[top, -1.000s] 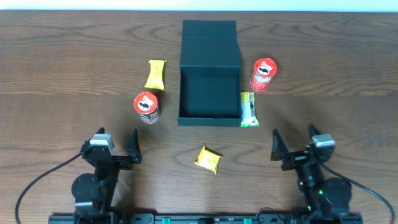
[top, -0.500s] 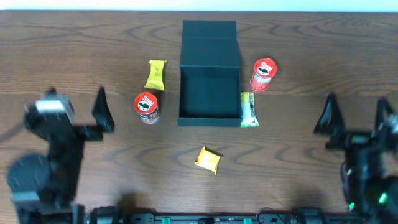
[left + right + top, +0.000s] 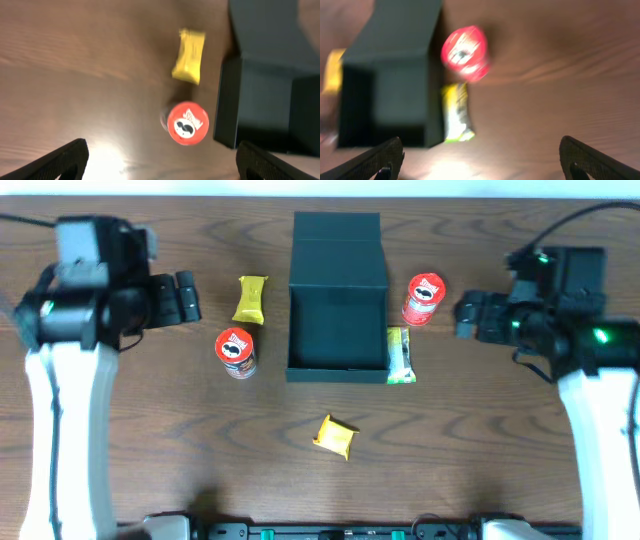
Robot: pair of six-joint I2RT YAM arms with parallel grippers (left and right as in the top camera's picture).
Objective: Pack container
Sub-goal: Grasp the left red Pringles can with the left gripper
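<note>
Left gripper: my jaws stand wide and hold nothing, over the table just left of the bar
Right gripper: wide too, empty, just right of the right can
Container: mid-table toward the far edge, between my arms, lid flipped back, cavity bare as far as I can see
Risk, cans: both are round and slick; if I close off-centre, one may squirt out, tip and roll
Risk, left can: it stands near the container's left wall, so my inner finger could knock the wall and shift the container
Risk, green packet: it lies against the right wall, with little room for a finger on that side; I may pinch only an edge and drop it
Risk, front packet: flat and crumpled, so I could scrape the table and miss
Risk, arms: if both go for the cavity at once, they may clash
Container make: matte, dark, rigid, square-cornered
Cans: short cylinders, red printed lids
Bar and packets: thin glossy wrappers, yellow or green-and-white, soft
Table: brown wood grain, smooth, with glare in both wrist views
</note>
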